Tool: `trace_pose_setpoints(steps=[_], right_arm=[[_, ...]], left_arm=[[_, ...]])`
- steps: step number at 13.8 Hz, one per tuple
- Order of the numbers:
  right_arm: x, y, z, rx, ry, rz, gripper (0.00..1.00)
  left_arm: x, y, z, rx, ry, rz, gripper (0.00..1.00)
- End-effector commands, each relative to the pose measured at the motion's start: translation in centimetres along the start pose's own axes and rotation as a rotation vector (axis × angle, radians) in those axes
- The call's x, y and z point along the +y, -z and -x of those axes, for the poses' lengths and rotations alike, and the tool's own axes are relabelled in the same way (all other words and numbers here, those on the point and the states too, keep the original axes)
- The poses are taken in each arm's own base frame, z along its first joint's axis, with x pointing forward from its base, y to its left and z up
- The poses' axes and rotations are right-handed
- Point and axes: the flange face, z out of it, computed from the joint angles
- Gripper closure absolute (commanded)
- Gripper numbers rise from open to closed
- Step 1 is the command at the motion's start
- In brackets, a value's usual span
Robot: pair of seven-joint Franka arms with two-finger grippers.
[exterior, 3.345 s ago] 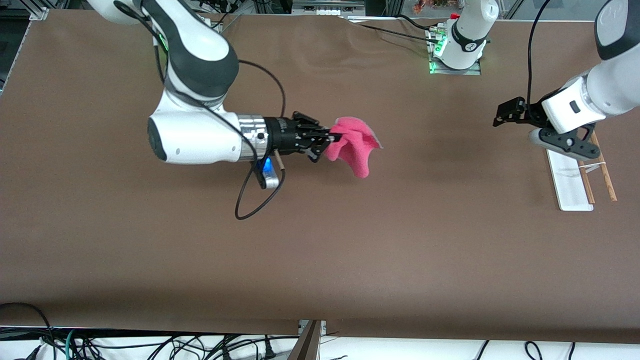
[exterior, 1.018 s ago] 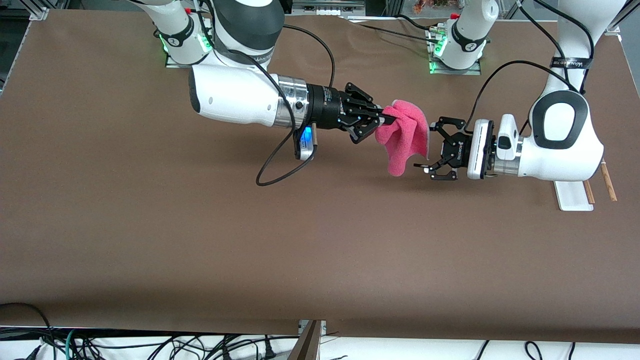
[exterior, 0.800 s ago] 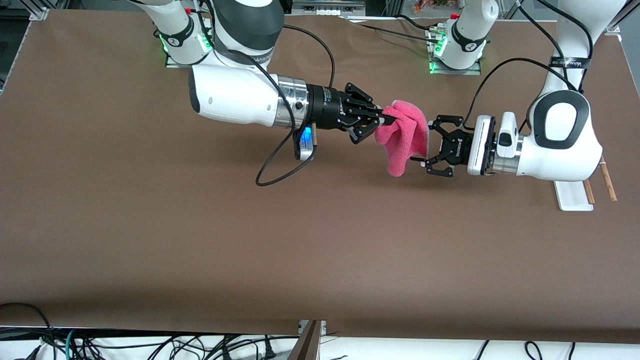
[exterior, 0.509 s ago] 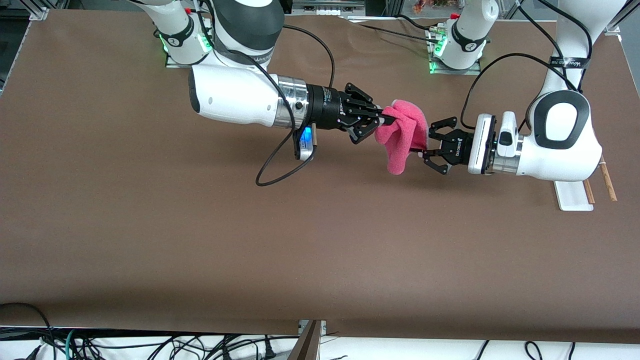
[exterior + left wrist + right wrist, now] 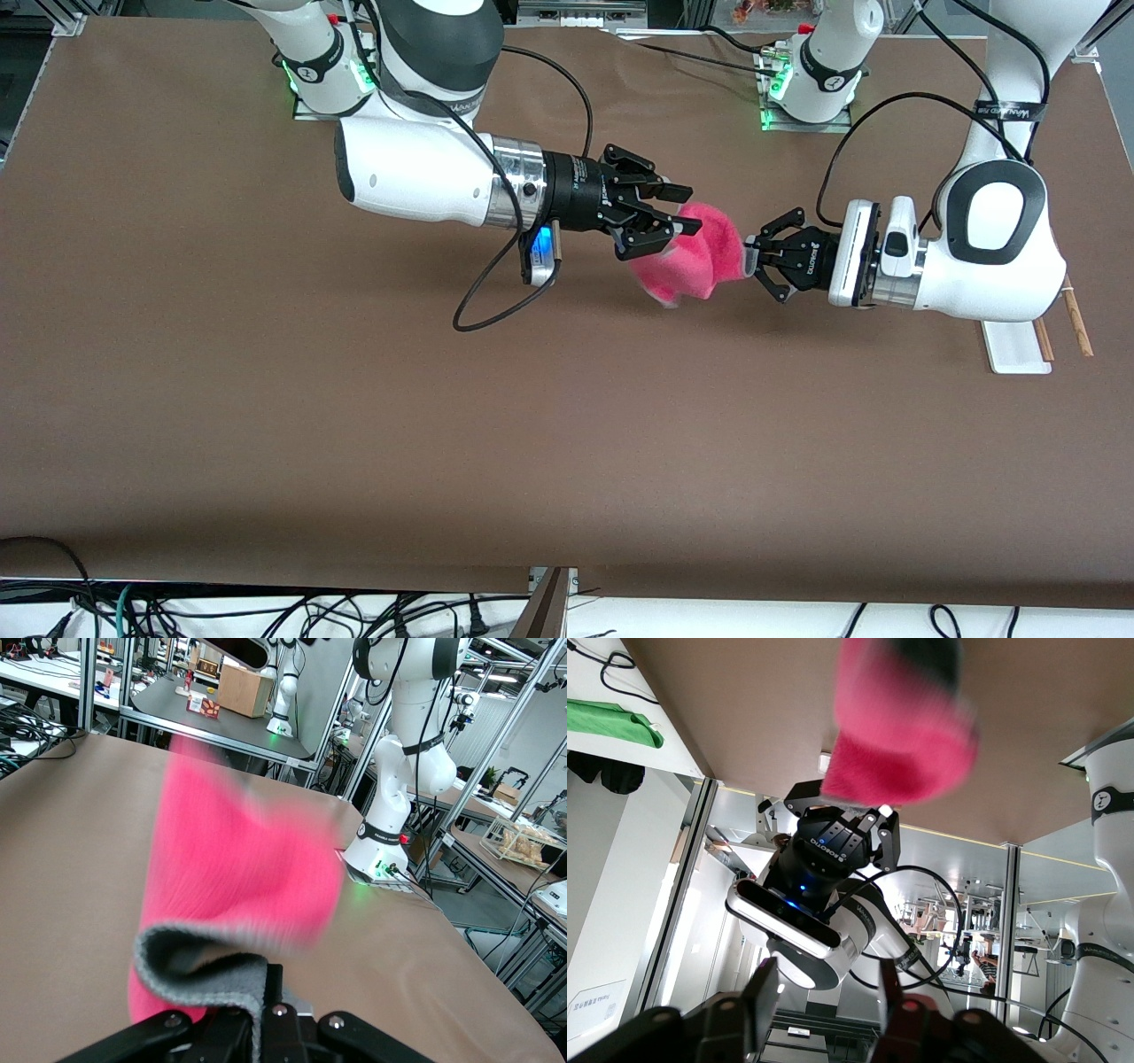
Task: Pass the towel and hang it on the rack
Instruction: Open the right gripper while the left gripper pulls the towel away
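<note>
The pink-red towel (image 5: 695, 259) hangs in the air between the two grippers, over the middle of the table. My left gripper (image 5: 751, 255) is shut on its pale grey edge. In the left wrist view the towel (image 5: 239, 868) droops blurred from the left gripper (image 5: 266, 992). My right gripper (image 5: 684, 210) is open right beside the towel, its fingers no longer pinching it. In the right wrist view the right gripper (image 5: 824, 992) is open and empty, facing the towel (image 5: 904, 735) and the left gripper (image 5: 837, 837). The rack (image 5: 1010, 341) stands at the left arm's end, partly hidden by the left arm.
The brown table (image 5: 567, 425) is bare nearer to the front camera. A black cable (image 5: 496, 292) loops down from the right arm's wrist. Both arm bases stand along the table's edge farthest from the front camera.
My left gripper closed on the towel's edge. My right gripper then opened and let go, and the towel swung down and now hangs from the left gripper.
</note>
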Motion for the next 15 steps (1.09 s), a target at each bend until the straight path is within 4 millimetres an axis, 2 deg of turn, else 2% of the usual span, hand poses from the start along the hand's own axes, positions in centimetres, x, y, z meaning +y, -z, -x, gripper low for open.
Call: trace_pose_setpoints(steps=[1, 2, 4, 7, 8, 10, 14, 15], right_arm=[[-0.8, 0.8, 0.0, -0.005, -0.011, -0.019, 0.01], [-1.0, 1.0, -0.4, 0.0, -0.011, -0.021, 0.01], [-2.6, 3.0, -2.5, 0.048, -0.003, -0.054, 0.01], [-3.8, 5.6, -5.8, 0.236, 0.131, 0.003, 0.01], [-4.0, 6.5, -7.1, 0.295, 0.19, 0.043, 0.01], [-4.0, 8.9, -9.7, 0.386, 0.314, 0.166, 0.01], [-2.6, 17.8, -13.0, 0.475, 0.53, 0.429, 0.01], [-1.7, 19.7, -12.9, 0.483, 0.589, 0.475, 0.01]], left_arm=[[0.4, 0.6, -0.7, 0.027, -0.032, -0.003, 1.0], [0.4, 0.8, -0.7, 0.016, -0.032, -0.005, 1.0], [0.7, 2.5, 0.1, -0.015, -0.013, -0.008, 1.0], [0.9, 7.2, 0.3, -0.147, 0.009, -0.027, 1.0], [1.4, 9.1, 1.2, -0.221, 0.034, -0.02, 1.0], [2.9, 14.9, 3.8, -0.388, 0.079, -0.027, 1.0], [6.4, 26.6, 8.8, -0.589, 0.198, -0.116, 1.0], [7.0, 29.8, 10.7, -0.624, 0.233, -0.143, 1.0]])
